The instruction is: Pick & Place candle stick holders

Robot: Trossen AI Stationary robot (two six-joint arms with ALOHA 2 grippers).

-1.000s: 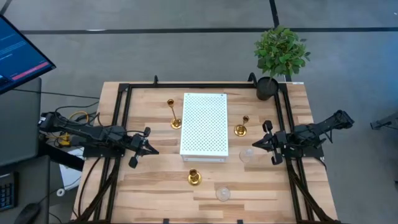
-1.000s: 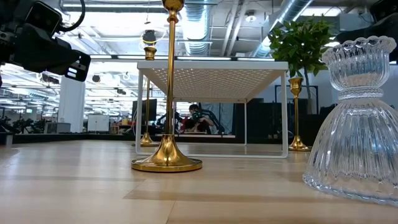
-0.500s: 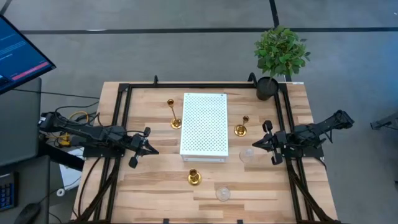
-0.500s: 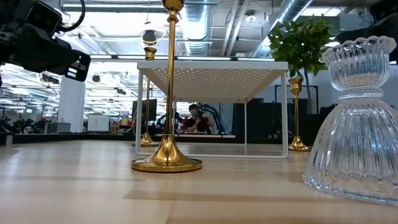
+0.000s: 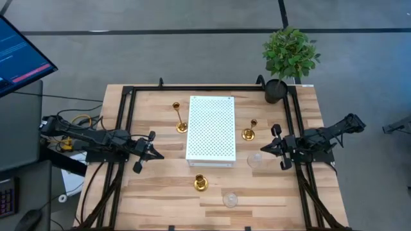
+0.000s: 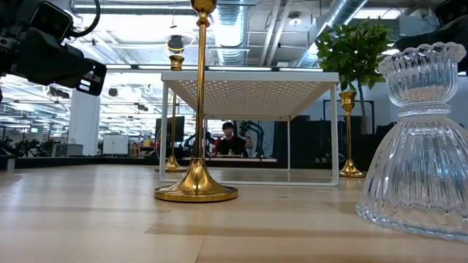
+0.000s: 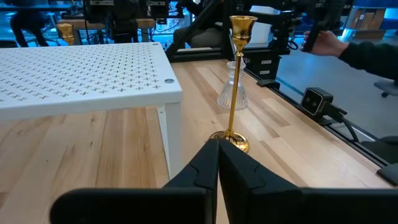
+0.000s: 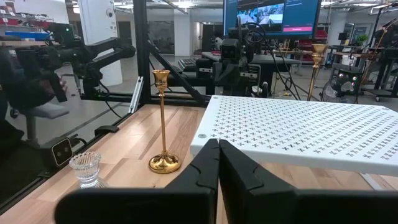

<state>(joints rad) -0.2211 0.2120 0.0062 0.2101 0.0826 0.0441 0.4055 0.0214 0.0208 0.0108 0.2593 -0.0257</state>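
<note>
Three gold candle stick holders stand on their round bases on the table: one left of the white stand, one right of it, one in front of it. Two clear glass holders stand at the near right. My left gripper is shut and empty at the table's left, above the wood. My right gripper is shut and empty at the right, just beside a glass holder. The left wrist view shows a gold holder ahead of its shut fingers; the right wrist view shows one too.
A white perforated stand on thin legs fills the table's middle. A black pot with a green plant stands at the far right corner. A black frame runs around the table. People show in the room beyond.
</note>
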